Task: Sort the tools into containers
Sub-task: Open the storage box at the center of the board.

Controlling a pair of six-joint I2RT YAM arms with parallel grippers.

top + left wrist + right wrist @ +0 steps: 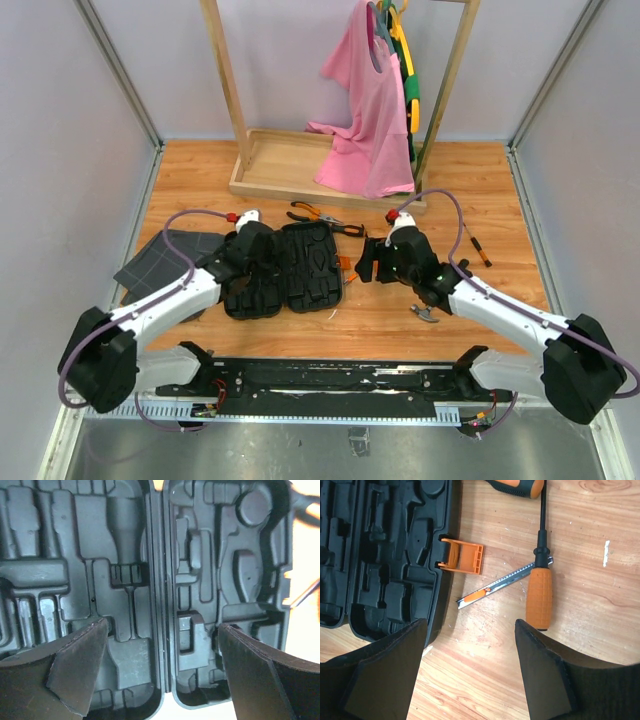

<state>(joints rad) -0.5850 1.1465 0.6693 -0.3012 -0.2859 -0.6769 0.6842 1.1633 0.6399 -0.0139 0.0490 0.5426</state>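
Black tool case [312, 270] with orange latch [462, 557], orange-handled screwdriver [539, 597], pink shirt [365, 120], grey grid-patterned fabric [160, 262]

Finding bare wood at the lower centre of the right-wrist view, between the spread fingers [385, 672] of the right gripper [470, 665]. Meeting clutter higher up: orange latch [462, 557] at centre left, thin blade [495, 585] crossing the orange-handled screwdriver [540, 592] at centre right, tool case [385, 555] walling the left edge. Looking down past the wide-apart left gripper [162, 665] onto bare moulded slots across most of the frame. Passing freely at the right of the top view, barring a slim screwdriver [477, 247] and hammer [425, 314]; running into the wooden rack base [290, 170] along the top.
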